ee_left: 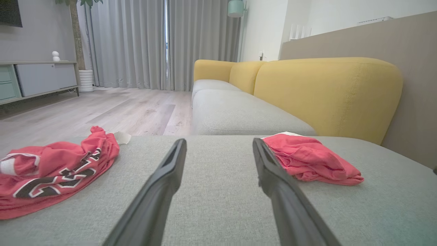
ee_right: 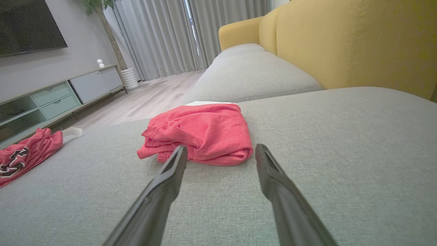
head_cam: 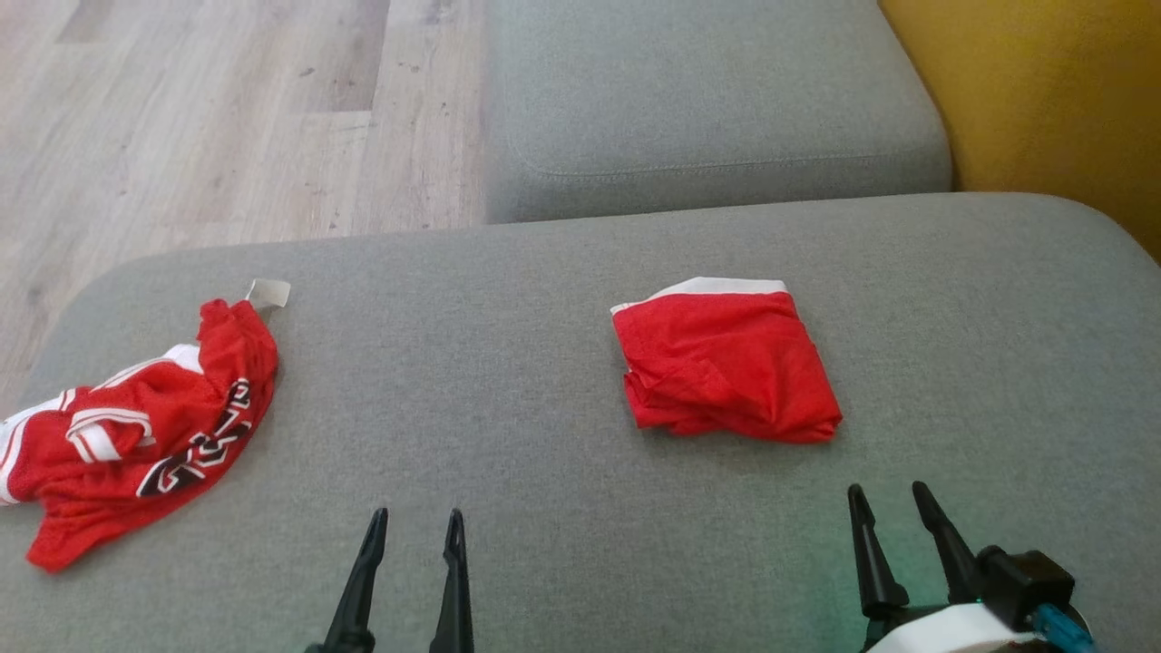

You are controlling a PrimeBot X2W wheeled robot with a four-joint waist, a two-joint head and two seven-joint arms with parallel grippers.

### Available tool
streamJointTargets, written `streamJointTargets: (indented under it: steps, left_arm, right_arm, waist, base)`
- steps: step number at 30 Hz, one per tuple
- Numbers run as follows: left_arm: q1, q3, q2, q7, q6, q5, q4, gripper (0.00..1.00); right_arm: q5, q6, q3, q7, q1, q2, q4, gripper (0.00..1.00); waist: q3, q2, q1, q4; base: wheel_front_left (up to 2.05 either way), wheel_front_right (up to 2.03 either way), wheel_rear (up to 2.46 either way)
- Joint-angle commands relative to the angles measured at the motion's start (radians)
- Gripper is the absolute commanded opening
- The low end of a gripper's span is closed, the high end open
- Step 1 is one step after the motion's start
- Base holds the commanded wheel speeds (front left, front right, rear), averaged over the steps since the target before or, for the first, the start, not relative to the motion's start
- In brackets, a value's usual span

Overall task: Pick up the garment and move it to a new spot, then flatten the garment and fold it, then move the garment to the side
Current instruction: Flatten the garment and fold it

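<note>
A red garment with a white band lies folded into a small square on the grey sofa seat, right of centre; it also appears as the folded garment and the folded garment. My right gripper hovers open just in front of it, nothing between its fingers. My left gripper stands open at the lower middle, apart from both cloths. A second red garment with white trim and black lettering lies crumpled at the seat's left edge, seen too as the crumpled garment.
Another grey seat cushion lies beyond the front one, with a yellow backrest to the right. Wooden floor runs past the seat's left edge. A low TV cabinet and curtains stand far off.
</note>
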Motion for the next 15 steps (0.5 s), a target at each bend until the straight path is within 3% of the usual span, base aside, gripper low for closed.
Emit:
streamJointTargets:
  steps: [1, 2, 3, 8, 15]
  left_arm:
    - [-0.041, 0.035, -0.003, -0.005, 0.001, 0.008, -0.036, 1.0]
    - [-0.041, 0.035, -0.003, -0.005, 0.001, 0.008, -0.036, 1.0]
    - [-0.041, 0.034, -0.003, -0.005, 0.0, 0.008, -0.037, 1.0]
    - [-0.048, 0.028, -0.003, -0.005, -0.007, 0.014, -0.043, 1.0]
    - [-0.062, 0.003, -0.003, -0.005, -0.023, 0.017, -0.045, 1.0]
  right_arm:
    - [0.009, -0.001, 0.032, -0.011, -0.048, -0.001, -0.029, 0.12]
    - [0.009, -0.001, 0.032, -0.011, -0.048, -0.001, -0.029, 0.12]
    - [0.014, -0.001, 0.041, -0.011, -0.052, -0.001, -0.021, 0.0]
    - [0.022, -0.001, 0.068, -0.011, -0.129, -0.016, 0.062, 0.0]
    - [0.044, -0.001, 0.123, 0.011, -0.399, -0.067, 0.341, 0.0]
  waist:
    - [-0.002, -0.0001, 0.0002, 0.013]
    - [-0.002, -0.0001, 0.0002, 0.013]
    - [-0.002, -0.0001, 0.0002, 0.021]
    - [0.011, -0.0001, 0.0002, 0.066]
    - [0.059, -0.0001, 0.0002, 0.139]
  base:
    - [0.0, 0.0, 0.0]
    - [0.0, 0.0, 0.0]
    - [0.0, 0.0, 0.0]
    - [0.0, 0.0, 0.0]
    - [0.0, 0.0, 0.0]
